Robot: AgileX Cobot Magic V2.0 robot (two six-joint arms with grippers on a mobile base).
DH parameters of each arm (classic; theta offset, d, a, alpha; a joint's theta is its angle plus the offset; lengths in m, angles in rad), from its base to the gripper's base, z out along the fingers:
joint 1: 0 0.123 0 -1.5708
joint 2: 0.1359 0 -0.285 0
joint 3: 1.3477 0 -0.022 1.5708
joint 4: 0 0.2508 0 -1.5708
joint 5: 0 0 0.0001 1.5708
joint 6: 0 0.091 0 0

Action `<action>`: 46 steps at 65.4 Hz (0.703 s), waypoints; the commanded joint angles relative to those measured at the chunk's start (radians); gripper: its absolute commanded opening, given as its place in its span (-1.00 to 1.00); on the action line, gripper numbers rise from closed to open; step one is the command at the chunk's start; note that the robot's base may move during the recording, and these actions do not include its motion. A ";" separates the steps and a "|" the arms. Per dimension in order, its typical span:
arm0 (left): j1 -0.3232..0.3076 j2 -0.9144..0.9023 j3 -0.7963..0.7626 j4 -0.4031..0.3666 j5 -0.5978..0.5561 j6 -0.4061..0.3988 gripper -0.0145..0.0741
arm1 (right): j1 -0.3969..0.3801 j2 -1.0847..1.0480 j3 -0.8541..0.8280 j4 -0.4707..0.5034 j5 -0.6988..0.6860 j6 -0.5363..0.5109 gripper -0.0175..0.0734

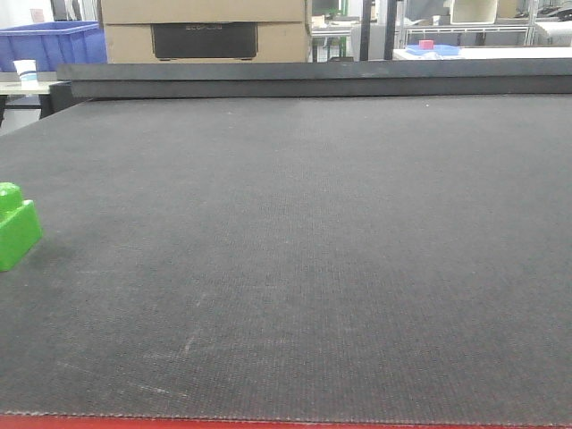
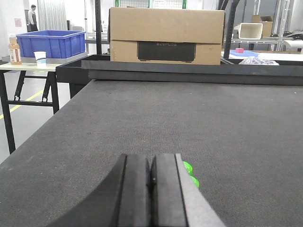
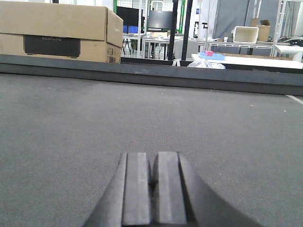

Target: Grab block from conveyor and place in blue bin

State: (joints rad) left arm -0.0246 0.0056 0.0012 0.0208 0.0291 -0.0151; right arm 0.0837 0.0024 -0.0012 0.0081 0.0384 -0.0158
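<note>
L gripper (image 2: pixel 151 163) jaws pressed together, low over conveyor (image 2: pixel 189 113) — green block (image 2: pixel 193 181) peeks just behind rt finger; blue bin (image 2: pixel 47 43) far left.

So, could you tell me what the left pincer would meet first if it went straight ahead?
Probably the small bright green plastic brick, peeking out close beside the shut left pincer; depth is unclear.

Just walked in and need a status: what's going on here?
Nothing is held yet. A small glossy green plastic brick sits on the wide dark grey woven conveyor belt. The left gripper, shut, is low over the belt with the brick peeking out beside its fingers. The right gripper is shut too, only belt ahead. The blue plastic bin stands on a table off to the left.
</note>
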 commanded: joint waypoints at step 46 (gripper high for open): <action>0.002 -0.006 -0.001 0.002 -0.056 -0.002 -0.92 | -0.005 -0.002 0.001 -0.008 -0.128 -0.004 -0.97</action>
State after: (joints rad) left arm -0.0246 0.0056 0.0012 0.0208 0.0098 -0.0151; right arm 0.0837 0.0024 -0.0006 0.0081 0.0099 -0.0158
